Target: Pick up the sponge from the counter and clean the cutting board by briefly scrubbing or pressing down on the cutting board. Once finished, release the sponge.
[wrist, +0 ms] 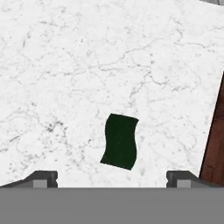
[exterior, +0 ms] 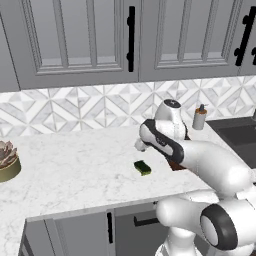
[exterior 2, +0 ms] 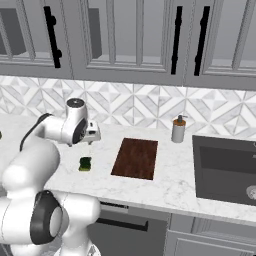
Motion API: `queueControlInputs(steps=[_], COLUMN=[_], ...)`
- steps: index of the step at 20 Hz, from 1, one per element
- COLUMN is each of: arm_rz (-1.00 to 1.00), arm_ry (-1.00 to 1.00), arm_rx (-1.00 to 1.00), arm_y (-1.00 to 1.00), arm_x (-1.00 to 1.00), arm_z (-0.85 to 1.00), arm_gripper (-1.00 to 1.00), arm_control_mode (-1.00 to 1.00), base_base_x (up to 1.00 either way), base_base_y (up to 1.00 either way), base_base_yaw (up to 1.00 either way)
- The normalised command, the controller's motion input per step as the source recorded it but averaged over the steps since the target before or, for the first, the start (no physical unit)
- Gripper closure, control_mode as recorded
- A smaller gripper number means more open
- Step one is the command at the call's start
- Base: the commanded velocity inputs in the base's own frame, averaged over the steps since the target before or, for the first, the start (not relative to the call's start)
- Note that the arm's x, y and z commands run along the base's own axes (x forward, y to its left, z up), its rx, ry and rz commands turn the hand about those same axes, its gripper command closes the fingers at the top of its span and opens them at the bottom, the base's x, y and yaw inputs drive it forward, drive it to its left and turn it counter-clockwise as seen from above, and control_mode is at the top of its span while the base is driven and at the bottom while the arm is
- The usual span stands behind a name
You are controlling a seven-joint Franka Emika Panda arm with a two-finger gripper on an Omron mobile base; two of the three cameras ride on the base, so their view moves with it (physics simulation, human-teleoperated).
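The sponge (exterior: 142,167) (exterior 2: 85,163) lies dark green side up on the white marble counter (exterior: 75,165) (exterior 2: 175,185), near the front edge. In the hand view the sponge (wrist: 119,141) sits just below the middle, between the two fingertips. My gripper (exterior: 139,146) (exterior 2: 91,141) (wrist: 111,180) hovers above it, pointing down, open with its fingers wide apart and nothing between them. The reddish-brown cutting board (exterior 2: 135,158) (wrist: 215,144) lies flat to the right of the sponge, a short gap away. In the left base view my arm hides most of the cutting board (exterior: 176,165).
A soap dispenser (exterior 2: 178,130) (exterior: 199,117) stands by the backsplash behind the board. The dark sink basin (exterior 2: 225,167) (exterior: 240,135) is set into the counter further right. A potted succulent (exterior: 7,161) sits at the far left. Grey wall cabinets hang overhead.
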Motion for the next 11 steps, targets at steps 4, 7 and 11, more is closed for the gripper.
queueControlInputs(steps=[4, 7, 11], arm_rz=[-0.01, 0.0, 0.0], arm_ry=[0.0, -0.11, -0.22], arm_rx=[0.02, 0.0, 0.05], arm_y=[-0.18, 0.0, 0.0], arm_x=[-0.71, -0.83, -0.99], arm_z=[0.26, -0.05, 0.0], arm_gripper=[-1.0, -1.0, -1.0], arm_control_mode=[-1.0, -1.0, -1.0], base_base_x=[0.0, 0.0, 0.0], base_base_y=[0.0, 0.0, 0.0], base_base_yaw=[0.0, 0.0, 0.0])
